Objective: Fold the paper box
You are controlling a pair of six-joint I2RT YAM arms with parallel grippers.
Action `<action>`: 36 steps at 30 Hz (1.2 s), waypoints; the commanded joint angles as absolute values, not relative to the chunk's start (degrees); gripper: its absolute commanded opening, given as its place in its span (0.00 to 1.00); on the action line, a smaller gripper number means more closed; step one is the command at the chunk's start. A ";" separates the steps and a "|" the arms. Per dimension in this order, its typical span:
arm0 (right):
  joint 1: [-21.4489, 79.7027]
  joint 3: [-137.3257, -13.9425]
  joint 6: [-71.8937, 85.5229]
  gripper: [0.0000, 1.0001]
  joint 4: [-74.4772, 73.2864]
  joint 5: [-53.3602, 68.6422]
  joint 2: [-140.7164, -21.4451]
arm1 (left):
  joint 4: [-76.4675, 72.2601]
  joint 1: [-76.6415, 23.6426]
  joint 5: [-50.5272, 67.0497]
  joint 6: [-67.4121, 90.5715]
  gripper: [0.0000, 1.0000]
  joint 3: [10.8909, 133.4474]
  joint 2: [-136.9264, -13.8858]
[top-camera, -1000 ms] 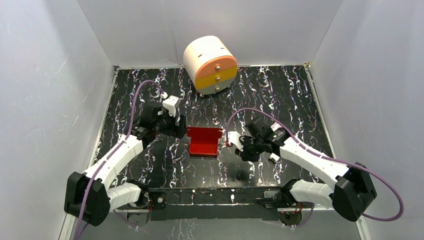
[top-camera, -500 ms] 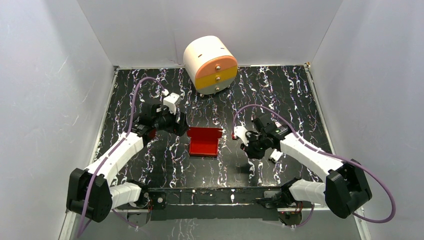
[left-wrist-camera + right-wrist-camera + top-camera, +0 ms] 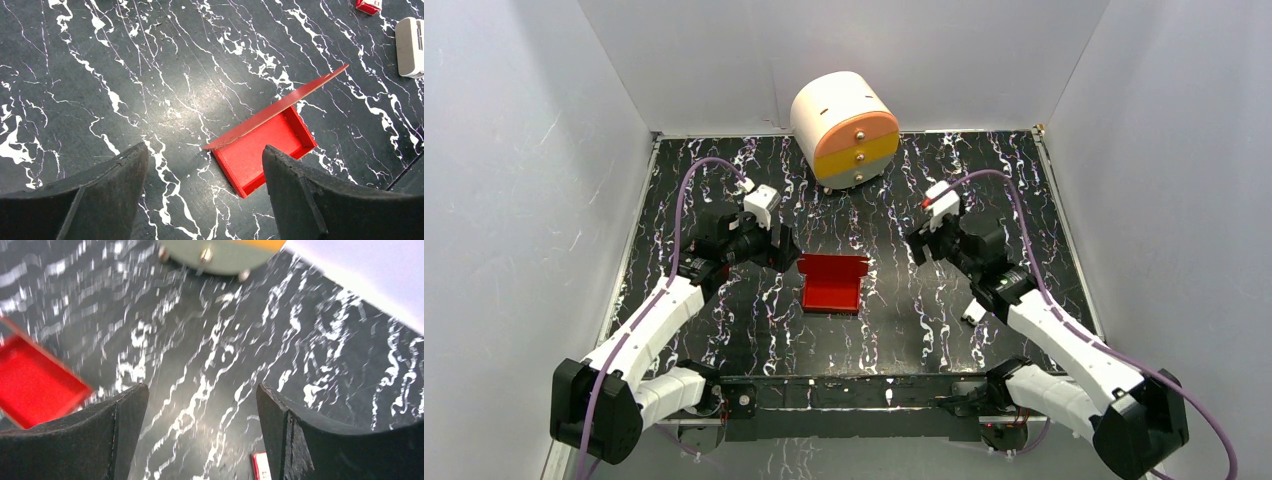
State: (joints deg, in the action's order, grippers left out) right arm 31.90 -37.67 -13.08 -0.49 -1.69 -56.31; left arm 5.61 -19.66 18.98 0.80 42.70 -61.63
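The box (image 3: 831, 283) lies near the middle of the black, white-veined tabletop (image 3: 984, 180), between the two arms and nearer the left one. It is bright red card, a shallow open tray resting flat. One long flap stands up from its far edge, and in the left wrist view that flap tilts over the tray (image 3: 265, 145). Nothing holds the box. The left gripper (image 3: 782, 252) sits just beside the box's far left corner. Its jaws are spread wide with nothing between them, and from its own camera the box shows beyond the gap between the two dark fingers (image 3: 100, 195). The right gripper (image 3: 918, 246) is further off, to the right of the box and a little farther back, with bare tabletop between them. Its jaws are also wide apart and grip nothing. The right wrist view is blurred; it has the box at the lower left edge (image 3: 37, 385) and a small red-and-white packet (image 3: 261, 465) on the tabletop low in the frame. A round white, orange and yellow drawer unit (image 3: 844, 128) stands at the far edge, well apart from the box.
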 commanded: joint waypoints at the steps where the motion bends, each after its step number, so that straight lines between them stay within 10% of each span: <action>1: 31.95 -37.21 -4.95 0.88 14.12 -9.54 -52.27 | 3.75 -19.34 20.58 0.79 0.81 41.61 -61.45; 18: 32.12 -43.93 -15.12 0.77 7.56 30.71 -66.21 | 2.27 -19.48 25.93 -5.85 0.74 41.02 -65.83; 36: 33.77 -46.75 -20.56 0.53 10.50 34.03 -78.12 | 3.20 -19.44 30.30 -6.55 0.56 43.60 -70.43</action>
